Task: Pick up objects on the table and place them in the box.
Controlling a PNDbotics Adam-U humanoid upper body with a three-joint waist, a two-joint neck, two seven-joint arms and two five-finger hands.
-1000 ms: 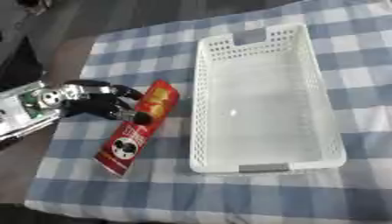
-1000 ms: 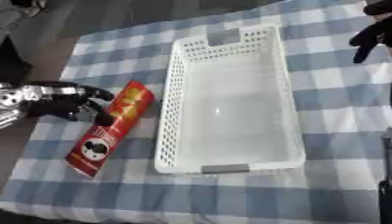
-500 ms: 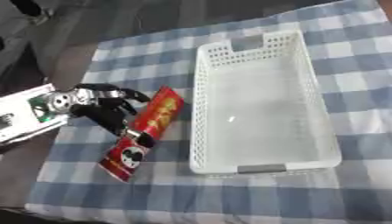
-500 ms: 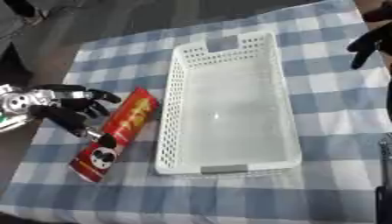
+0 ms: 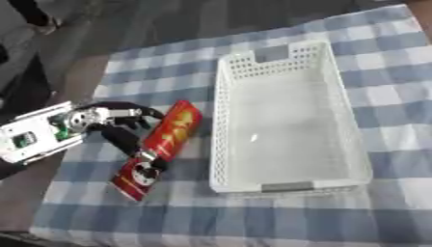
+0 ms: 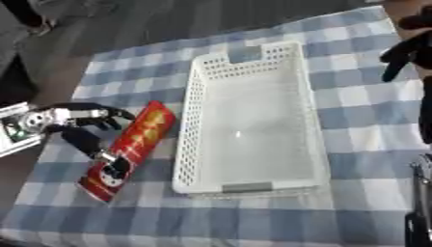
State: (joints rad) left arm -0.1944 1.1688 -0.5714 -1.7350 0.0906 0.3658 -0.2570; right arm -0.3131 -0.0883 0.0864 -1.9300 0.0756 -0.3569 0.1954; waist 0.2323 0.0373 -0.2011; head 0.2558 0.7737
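Left hand (image 5: 118, 126): enters from 9 o'clock; fingers curled over the can from its left side, thumb reaching down along the lower body. Whether the curl fully encloses the can cannot be told; it reads as a grasp in progress.
Right hand (image 6: 403, 52): at 2 o'clock in the right eye view, off the basket's far right, fingers hanging relaxed, holding nothing.
Can (image 5: 160, 148): red tube lying on its side on the cloth, long axis running from 1 o'clock to 7 o'clock, printed end low; just beside the basket's left wall, not in it.
Basket (image 5: 222, 120): white perforated box, at centre, with nothing visible inside; open top, long axis toward 12 o'clock.
Cloth (image 5: 371, 38): blue-and-white check covering the table.
Handling, judged: the can is likely light, stiff and thin-walled, with a smooth curved skin that can roll or slip out of a partial wrap.
Hold, judged: best taken round the middle of its length, fingers and thumb on opposite sides, so neither end droops.
Risk, judged: squeezing may dent it; a nudge could roll it against the basket wall.
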